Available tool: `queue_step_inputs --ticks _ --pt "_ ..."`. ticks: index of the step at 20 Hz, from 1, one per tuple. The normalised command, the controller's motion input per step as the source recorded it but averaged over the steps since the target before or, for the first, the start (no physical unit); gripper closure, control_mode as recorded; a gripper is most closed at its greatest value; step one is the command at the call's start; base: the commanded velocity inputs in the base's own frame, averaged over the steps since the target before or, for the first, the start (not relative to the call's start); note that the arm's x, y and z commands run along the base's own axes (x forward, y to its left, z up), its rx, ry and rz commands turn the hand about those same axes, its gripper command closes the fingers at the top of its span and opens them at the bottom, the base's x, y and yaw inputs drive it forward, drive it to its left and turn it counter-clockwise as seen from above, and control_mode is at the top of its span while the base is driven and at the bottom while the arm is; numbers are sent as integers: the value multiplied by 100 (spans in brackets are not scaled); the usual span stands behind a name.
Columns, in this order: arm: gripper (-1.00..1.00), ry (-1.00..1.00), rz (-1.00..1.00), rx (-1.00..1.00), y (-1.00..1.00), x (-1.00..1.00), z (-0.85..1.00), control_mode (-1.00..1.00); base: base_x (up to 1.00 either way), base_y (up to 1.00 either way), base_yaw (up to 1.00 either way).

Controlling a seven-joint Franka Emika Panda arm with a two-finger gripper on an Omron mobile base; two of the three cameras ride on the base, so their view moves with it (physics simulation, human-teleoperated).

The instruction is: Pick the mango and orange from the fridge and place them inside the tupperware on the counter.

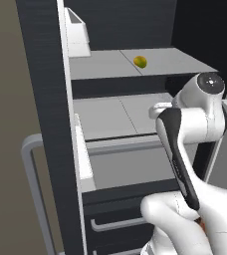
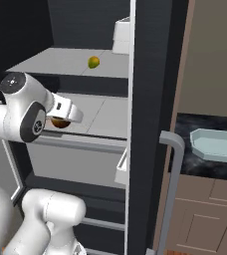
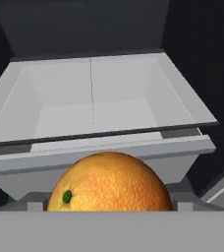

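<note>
The orange is at the front of the fridge's middle shelf, and in the hand view the orange bulks large at the bottom, spanning the gap between the two fingers. My gripper is shut on it, reaching in from the left of the right base view. The mango lies alone on the upper shelf, also seen as the small yellow-green mango. The pale blue tupperware rests on the black counter, to the right of the fridge.
The fridge door stands open on the left with white bins and a grey bar handle. The other door's edge and handle separate fridge from counter. Drawers sit below; brown cabinets lie under the counter.
</note>
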Motion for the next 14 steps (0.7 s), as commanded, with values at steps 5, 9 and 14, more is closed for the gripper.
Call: queue_step_inputs --ticks 5,9,14 --pt "100 4 0 -18 11 -26 12 -100 0 0 0" --pt "100 27 0 -1 0 -36 1 -100 0 0 0" --pt "100 0 0 0 0 0 0 100 -65 0 0"
